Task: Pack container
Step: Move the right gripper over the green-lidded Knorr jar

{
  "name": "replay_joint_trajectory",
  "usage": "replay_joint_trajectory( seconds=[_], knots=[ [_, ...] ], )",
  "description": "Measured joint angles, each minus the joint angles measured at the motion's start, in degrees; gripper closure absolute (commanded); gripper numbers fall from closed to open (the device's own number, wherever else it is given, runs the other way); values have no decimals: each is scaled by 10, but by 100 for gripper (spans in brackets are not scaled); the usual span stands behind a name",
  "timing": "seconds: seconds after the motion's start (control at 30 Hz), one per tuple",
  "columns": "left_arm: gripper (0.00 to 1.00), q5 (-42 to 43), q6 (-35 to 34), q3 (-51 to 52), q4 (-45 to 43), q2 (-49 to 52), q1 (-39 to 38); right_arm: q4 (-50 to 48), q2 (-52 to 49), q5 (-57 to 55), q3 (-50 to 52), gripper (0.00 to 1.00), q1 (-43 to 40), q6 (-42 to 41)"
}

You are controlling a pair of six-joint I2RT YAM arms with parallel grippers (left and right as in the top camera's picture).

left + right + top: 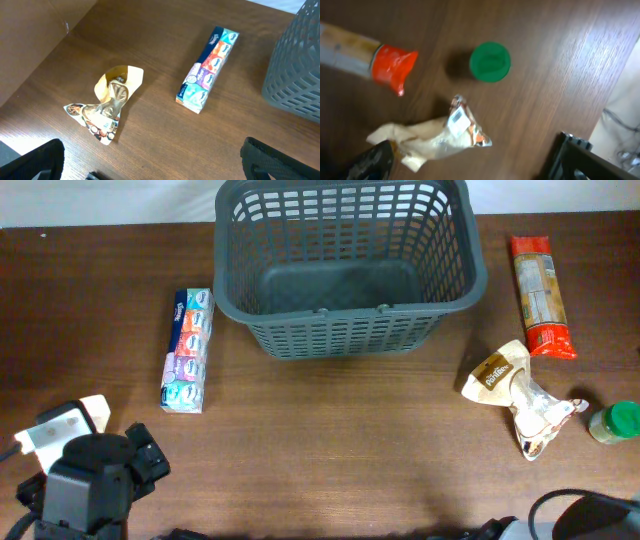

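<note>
The container, a large dark grey lattice basket, stands empty at the back centre, and its corner shows in the left wrist view. My left gripper hangs open over bare wood, short of a crumpled snack bag and a long tissue pack. My right gripper is open too. Its left finger is well above the level of a crumpled cream bag. Nothing is held.
The tissue pack lies left of the basket. A red-ended packet, the cream bag and a green-lidded jar sit on the right. The left arm covers the front left corner.
</note>
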State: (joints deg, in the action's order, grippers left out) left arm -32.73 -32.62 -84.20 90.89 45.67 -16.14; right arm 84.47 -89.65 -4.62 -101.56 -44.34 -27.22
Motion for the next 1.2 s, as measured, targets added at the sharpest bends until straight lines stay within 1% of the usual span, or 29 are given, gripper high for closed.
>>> replay_joint_trajectory(
  seconds=[0.13, 0.33, 0.43, 0.6, 0.8, 1.2],
  knots=[
    [1, 0, 0, 0, 0, 0, 0, -53, -2, 2, 73, 1, -26, -8],
    [0, 0, 0, 0, 0, 0, 0, -147, -9, 6, 197, 1, -31, -14],
    [0, 0, 0, 0, 0, 0, 0, -167, -22, 7, 224, 1, -31, -16],
    [0, 0, 0, 0, 0, 0, 0, -192, -63, 7, 229, 1, -31, -37],
    [0, 0, 0, 0, 0, 0, 0, -210, -91, 2, 229, 1, -31, -43],
    [0, 0, 0, 0, 0, 0, 0, -210, -94, -28, 208, 1, -31, -54]
  ],
)
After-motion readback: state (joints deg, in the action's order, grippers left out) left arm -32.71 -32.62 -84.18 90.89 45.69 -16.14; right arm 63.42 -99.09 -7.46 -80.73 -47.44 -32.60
